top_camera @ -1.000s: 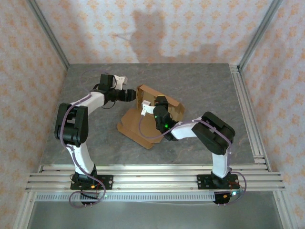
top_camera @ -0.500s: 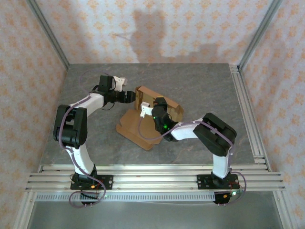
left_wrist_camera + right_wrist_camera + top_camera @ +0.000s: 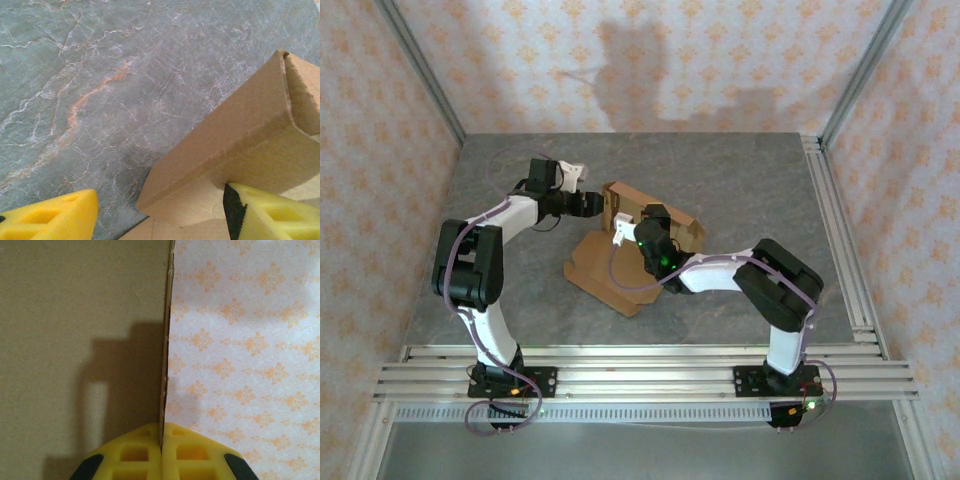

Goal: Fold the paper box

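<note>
paper box [image 3: 638,252] sat mid-table, slightly left of centre, plain brown corrugated board on every face in view; top view showed its far part stood up as low walls forming a shallow tray, with a flat panel lying on the table [image 3: 750,190] toward the near-left; what lay inside the tray I couldn't tell, right arm covered it.

right wrist view gave what the top couldn't: a box panel [image 3: 80,340] edge-on, thin edge running straight down into the seam between the yellow pads [image 3: 135,452]; right gripper [image 3: 162,437] was pinched together on that cardboard edge; orange-patterned wall [image 3: 240,340] was behind it; in the top view the right gripper [image 3: 625,232] sat at the tray's far wall.

left wrist view: a creased wall of the box [image 3: 240,140] angled up off the grey veined table [image 3: 100,75], raw corrugated edge visible at its top corner; left gripper [image 3: 160,217] had jaws wide apart, right finger [image 3: 270,215] against the cardboard, left finger over bare table; top view placed the left gripper [image 3: 600,203] at the tray's far-left corner.
</note>
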Action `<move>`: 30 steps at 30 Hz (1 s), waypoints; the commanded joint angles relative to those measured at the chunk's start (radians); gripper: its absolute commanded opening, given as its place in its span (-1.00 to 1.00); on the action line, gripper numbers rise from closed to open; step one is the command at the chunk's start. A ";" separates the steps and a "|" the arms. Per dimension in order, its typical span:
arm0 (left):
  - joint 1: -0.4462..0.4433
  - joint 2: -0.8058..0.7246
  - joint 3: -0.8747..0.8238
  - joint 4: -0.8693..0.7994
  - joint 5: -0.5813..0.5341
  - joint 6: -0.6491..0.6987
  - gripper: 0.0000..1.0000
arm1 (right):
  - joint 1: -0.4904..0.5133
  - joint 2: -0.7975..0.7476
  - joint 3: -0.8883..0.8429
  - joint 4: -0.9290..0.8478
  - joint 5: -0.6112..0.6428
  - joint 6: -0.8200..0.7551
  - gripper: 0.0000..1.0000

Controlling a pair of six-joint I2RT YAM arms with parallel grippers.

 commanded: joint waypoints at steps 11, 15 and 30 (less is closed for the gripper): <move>-0.023 0.050 0.079 -0.088 0.030 0.037 0.19 | 0.013 -0.048 0.062 -0.164 -0.048 0.092 -1.00; -0.037 0.059 0.095 -0.110 0.024 0.049 0.16 | 0.015 -0.059 0.067 -0.212 -0.061 0.130 -1.00; -0.075 0.062 0.108 -0.102 -0.063 0.028 -0.23 | 0.029 -0.068 0.106 -0.337 -0.096 0.225 -1.00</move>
